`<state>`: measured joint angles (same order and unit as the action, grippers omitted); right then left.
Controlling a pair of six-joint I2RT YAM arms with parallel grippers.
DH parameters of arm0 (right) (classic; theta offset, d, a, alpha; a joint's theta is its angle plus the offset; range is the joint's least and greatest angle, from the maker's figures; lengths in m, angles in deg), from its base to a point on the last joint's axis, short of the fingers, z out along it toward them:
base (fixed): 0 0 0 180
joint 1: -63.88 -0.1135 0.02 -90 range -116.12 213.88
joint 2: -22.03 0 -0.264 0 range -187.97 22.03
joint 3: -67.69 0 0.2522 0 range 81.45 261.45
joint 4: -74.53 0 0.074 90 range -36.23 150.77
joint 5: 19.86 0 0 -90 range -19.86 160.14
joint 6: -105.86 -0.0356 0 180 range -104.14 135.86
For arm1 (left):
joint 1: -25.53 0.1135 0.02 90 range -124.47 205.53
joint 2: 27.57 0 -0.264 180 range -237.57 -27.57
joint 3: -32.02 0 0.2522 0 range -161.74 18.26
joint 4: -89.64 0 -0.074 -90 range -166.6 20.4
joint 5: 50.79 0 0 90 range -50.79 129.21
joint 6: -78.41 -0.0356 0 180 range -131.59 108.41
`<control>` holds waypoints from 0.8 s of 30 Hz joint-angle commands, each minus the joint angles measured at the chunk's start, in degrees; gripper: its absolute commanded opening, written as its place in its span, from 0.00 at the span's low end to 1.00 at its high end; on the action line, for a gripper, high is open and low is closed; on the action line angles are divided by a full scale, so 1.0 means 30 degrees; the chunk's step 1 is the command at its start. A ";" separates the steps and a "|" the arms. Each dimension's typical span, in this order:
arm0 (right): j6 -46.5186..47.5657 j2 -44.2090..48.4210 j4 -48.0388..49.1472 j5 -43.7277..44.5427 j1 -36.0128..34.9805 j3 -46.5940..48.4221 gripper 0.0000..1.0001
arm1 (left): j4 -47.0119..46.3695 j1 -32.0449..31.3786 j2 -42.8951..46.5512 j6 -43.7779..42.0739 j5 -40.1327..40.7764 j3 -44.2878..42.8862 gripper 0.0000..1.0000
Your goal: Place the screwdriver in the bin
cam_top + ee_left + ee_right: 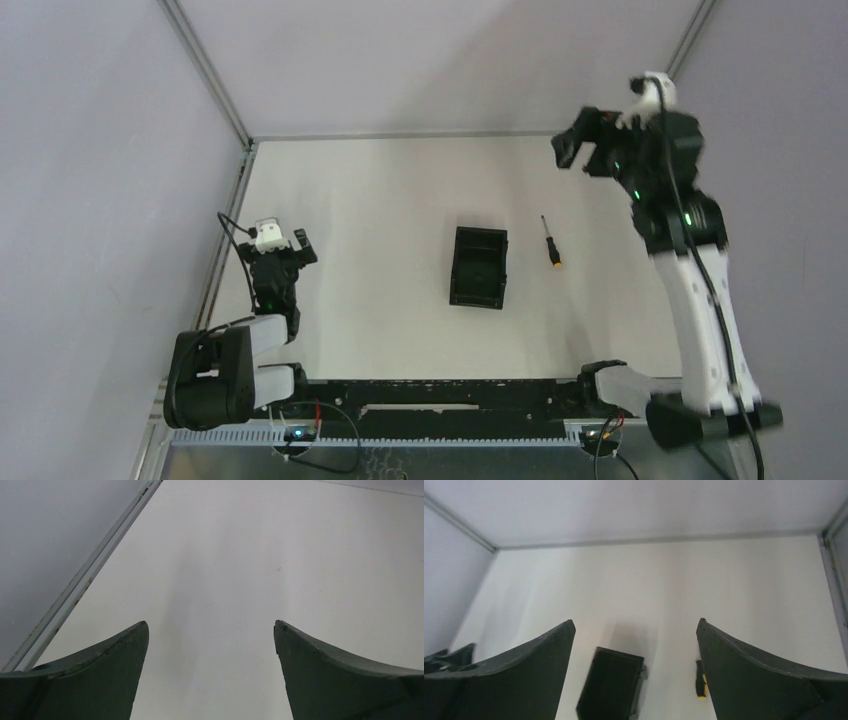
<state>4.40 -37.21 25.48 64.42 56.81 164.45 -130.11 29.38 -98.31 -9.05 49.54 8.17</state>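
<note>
The black rectangular bin (479, 266) stands empty at the middle of the white table. The screwdriver (549, 241) lies flat just right of it, thin shaft pointing away, orange-yellow end toward me. My right gripper (566, 150) is raised high over the far right of the table, open and empty. In the right wrist view the bin (611, 684) shows between the fingers and the screwdriver handle (700, 680) peeks out beside the right finger. My left gripper (300, 245) is open and empty, low at the left side; its wrist view shows only bare table.
Grey enclosure walls with metal frame rails (230, 215) border the table at the left, back and right. A black bar with cables (450, 395) runs along the near edge between the arm bases.
</note>
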 commanded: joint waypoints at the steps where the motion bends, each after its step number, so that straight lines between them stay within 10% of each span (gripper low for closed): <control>1: 0.1433 -0.6377 -0.7913 0.3071 -0.0184 0.4610 0.99 | -0.0765 -0.0084 0.0002 -0.0271 0.0058 -0.1017 1.00; 24: 0.2207 -1.8673 -0.2904 0.4514 0.1004 -0.0643 0.80 | -0.0765 -0.0085 0.0011 -0.0267 0.0063 -0.1011 1.00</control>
<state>9.99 -92.16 11.36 72.86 60.39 161.85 -130.11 29.38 -98.33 -9.05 49.54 8.17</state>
